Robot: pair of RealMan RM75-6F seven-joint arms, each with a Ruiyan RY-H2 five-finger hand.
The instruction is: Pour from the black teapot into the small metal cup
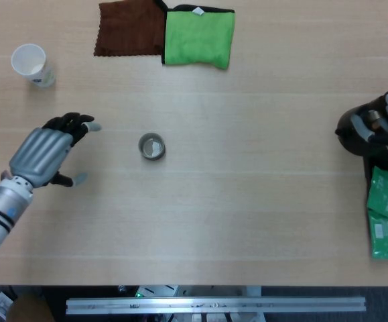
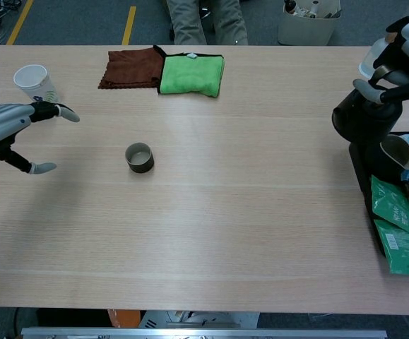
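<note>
The black teapot [image 2: 365, 126] is seen at the far right edge of the table [image 1: 247, 215], gripped from the side by the right hand [image 2: 402, 60], w/ fingers wrapped around its upper part; whether the pot is resting on the tabletop or lifted just clear can't be told from either view. The small metal cup [image 1: 151, 146] is found upright near the table's middle-left, well apart from the teapot. The left hand [image 1: 45, 153] is held above the table just left of the cup, fingers spread, nothing in it, not touching the cup. A white paper cup [image 1: 31, 64] is placed at the far left, beyond that hand. At the back edge a brown cloth [image 1: 129, 28] and a green cloth [image 1: 198, 36] are laid side by side, touching. Green packets [image 2: 398, 236] are piled at the right edge, just in front of the teapot, in a dark tray [image 2: 365, 173].
</note>
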